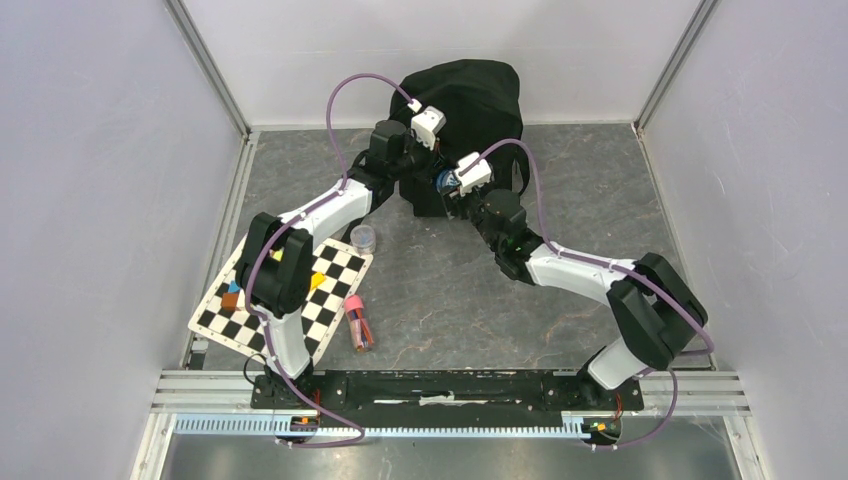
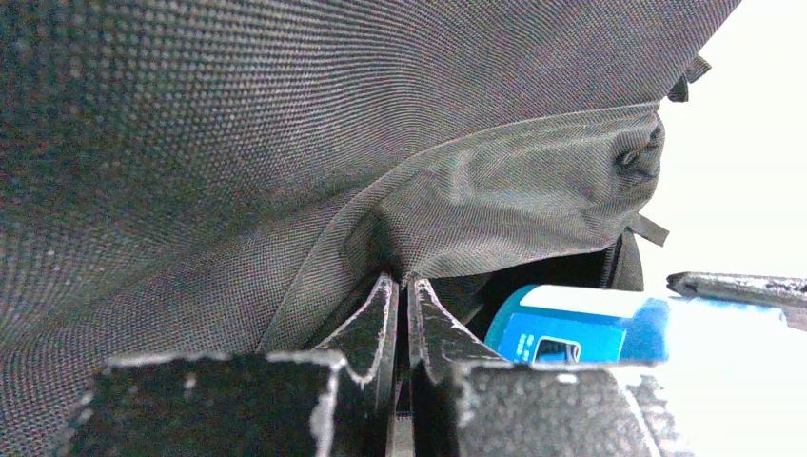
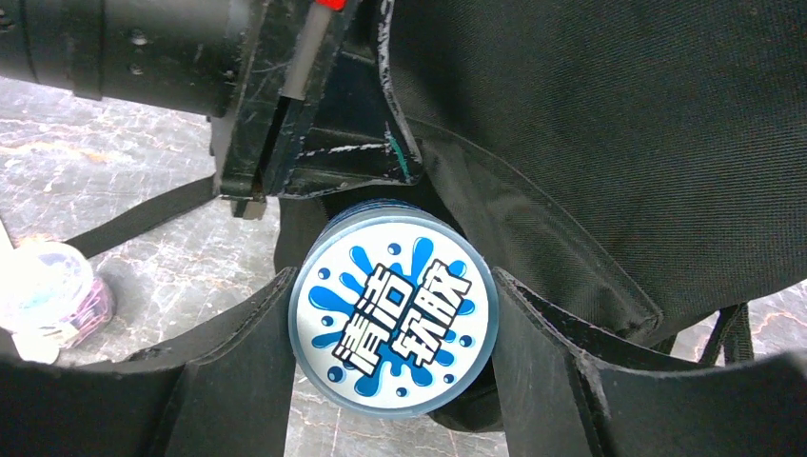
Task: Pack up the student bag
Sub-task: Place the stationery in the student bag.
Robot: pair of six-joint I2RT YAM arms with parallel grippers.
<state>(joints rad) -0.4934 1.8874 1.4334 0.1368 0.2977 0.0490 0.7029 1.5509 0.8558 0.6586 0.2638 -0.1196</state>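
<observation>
The student bag (image 1: 470,90) is a large black backpack at the back of the table. My left gripper (image 2: 402,281) is shut on a fold of the bag's fabric (image 2: 285,143) at the edge of its opening. My right gripper (image 3: 392,281) is shut on a round blue tub (image 3: 393,312) whose white lid bears a blue splash and Chinese characters. The tub (image 2: 571,324) is held lying on its side at the mouth of the bag (image 3: 619,124), just right of the left gripper's fingers (image 3: 285,143). From above, the tub (image 1: 445,181) shows between the two wrists.
A black-and-white checkered board (image 1: 285,290) with small coloured pieces lies at the front left under the left arm. A small clear jar (image 1: 364,237) stands beside it, and a pink-capped tube (image 1: 358,320) lies nearer. A bag strap (image 3: 143,214) trails on the grey floor. White walls enclose the table.
</observation>
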